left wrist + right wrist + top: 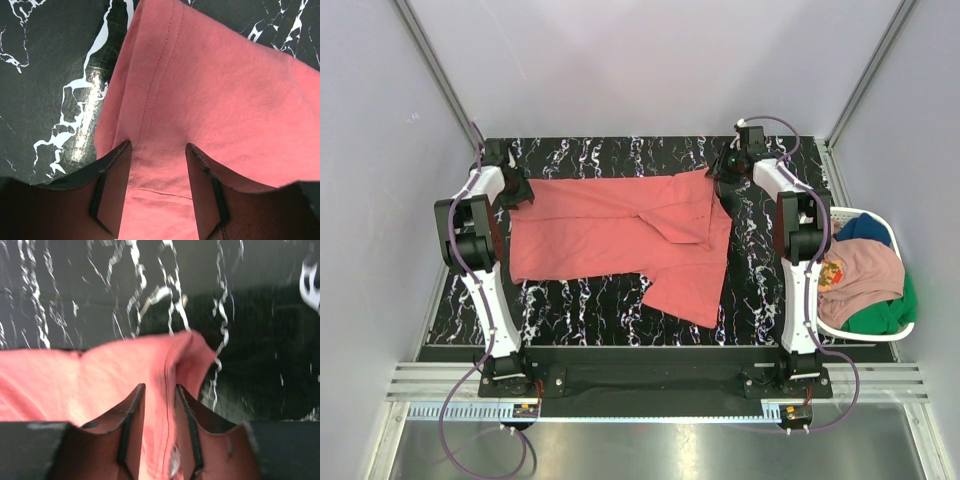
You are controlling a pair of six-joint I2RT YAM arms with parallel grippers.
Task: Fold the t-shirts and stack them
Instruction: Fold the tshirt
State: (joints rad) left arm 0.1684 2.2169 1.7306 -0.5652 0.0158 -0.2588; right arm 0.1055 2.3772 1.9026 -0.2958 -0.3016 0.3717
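A coral-red t-shirt (610, 225) lies spread on the black marbled table (580, 300), its right part folded over and hanging toward the front. My left gripper (520, 192) is at the shirt's far left corner. In the left wrist view it (157, 145) stands open, with the flat seamed cloth (225, 85) under and between its fingers. My right gripper (720, 170) is at the far right corner. There its jaws (160, 386) stand narrowly apart around a raised ridge of the red cloth (100, 375); the picture is blurred.
A white laundry basket (850, 212) stands right of the right arm. It holds a dusty pink shirt (865, 270), a dark blue one (865, 230) and a green one (880, 318). Grey walls close the table's back and sides.
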